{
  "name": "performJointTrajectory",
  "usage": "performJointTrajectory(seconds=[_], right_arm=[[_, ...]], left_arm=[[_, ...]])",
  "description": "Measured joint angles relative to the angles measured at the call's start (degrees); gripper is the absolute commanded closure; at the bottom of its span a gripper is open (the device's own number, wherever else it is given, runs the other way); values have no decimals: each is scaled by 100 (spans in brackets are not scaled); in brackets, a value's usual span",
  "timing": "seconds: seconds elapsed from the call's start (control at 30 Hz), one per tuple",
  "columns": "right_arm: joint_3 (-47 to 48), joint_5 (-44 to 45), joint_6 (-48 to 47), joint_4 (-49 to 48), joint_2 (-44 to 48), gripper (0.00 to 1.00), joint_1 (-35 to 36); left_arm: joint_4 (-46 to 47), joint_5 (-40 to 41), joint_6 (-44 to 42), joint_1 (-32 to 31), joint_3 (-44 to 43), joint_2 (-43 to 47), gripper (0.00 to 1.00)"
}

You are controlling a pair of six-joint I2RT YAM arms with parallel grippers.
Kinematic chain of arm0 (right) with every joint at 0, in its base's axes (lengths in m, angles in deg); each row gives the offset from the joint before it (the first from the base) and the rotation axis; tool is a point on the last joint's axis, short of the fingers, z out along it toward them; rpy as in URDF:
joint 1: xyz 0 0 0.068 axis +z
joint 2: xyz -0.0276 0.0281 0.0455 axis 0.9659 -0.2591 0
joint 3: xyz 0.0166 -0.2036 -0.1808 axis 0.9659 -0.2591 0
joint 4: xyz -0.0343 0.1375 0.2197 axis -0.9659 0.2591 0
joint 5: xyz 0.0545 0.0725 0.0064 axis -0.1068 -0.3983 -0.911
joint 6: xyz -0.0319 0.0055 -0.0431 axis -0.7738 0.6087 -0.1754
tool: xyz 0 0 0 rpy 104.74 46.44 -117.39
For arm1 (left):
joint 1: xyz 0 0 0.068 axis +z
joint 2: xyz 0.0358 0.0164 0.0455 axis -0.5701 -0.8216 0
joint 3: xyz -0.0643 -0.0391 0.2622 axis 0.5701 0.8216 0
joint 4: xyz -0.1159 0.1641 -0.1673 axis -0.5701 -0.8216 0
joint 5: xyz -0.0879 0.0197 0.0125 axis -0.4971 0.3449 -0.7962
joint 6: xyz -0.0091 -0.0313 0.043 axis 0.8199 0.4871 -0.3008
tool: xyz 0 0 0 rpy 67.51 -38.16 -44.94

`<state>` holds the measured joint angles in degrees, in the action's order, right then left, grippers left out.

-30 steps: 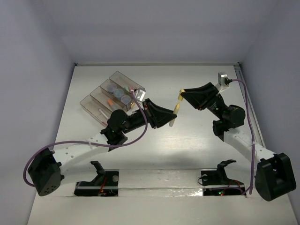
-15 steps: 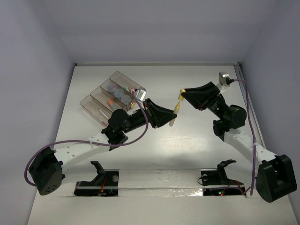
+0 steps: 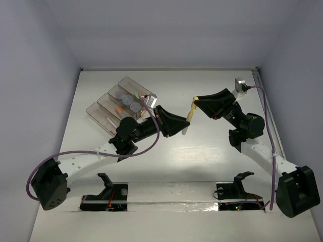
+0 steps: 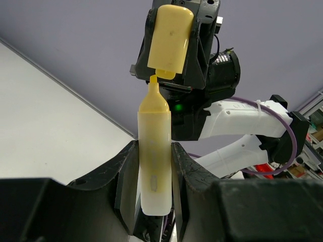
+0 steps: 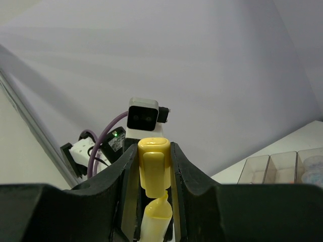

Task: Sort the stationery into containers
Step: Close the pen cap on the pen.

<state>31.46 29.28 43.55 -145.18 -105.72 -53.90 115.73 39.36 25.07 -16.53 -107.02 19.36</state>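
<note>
barely anything has shifted over the last second: both arms keep almost the same pose above the table [image 3: 212,156]. left gripper [image 4: 154,151] clamps the marker [image 4: 153,166], a pale yellow stick of smooth plastic with a rounded shoulder and a small bright nib, between black fingers. right gripper [image 5: 153,156] pinches the cap [image 4: 170,38], a matching yellow sleeve, flattish and round-ended, its mouth right at the nib. both parts hang in the air, right of the tray [image 3: 93,108] of clear brownish bins, where lilac rolls [image 3: 127,99] lie.
</note>
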Motion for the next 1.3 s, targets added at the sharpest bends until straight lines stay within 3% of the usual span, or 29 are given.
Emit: performJointTrajectory(seconds=[1.3], right_arm=[[-46, 2, 114, -42, -173, 99, 109]], left_arm=[[-85, -2, -238, 68, -118, 101, 100]])
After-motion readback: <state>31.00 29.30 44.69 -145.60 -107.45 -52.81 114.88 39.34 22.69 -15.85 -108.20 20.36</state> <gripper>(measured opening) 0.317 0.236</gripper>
